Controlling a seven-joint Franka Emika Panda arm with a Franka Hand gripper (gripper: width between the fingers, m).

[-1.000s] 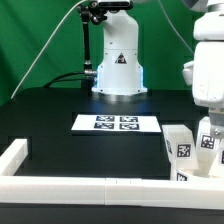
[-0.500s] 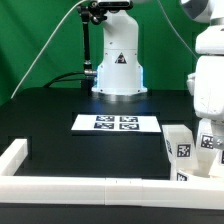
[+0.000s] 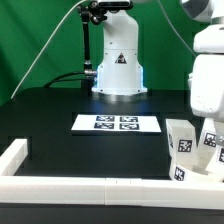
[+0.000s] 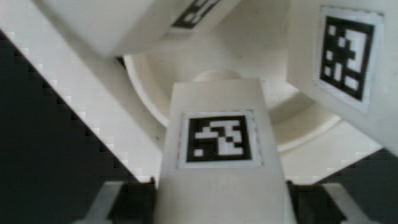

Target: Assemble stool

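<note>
The fingers are closed on a white stool leg, one dark pad on each flank of it near the bottom of the wrist view. The leg is a chunky block with a black-and-white tag on the face toward the camera.

Just past the leg lies the seat, a thick white disc with a curved rim. The leg appears to touch it or stand just against it, though the view is too close to be sure. Two more tagged legs stand on the seat.

In the exterior view the arm reaches down at that view's right edge, among the tagged white parts. These sit on the black bench, well apart from the marker board, toward that view's right. A white rail runs along the near edge, close to the parts.

Risks from here, as a judgement:
- The hold looks high on the leg, so the leg may tilt or twist in the fingers when lifted.
- The seat is so near that a lift could drag or nudge it.
- The neighbouring legs and the rail crowd the space; a sideways move could knock them.
</note>
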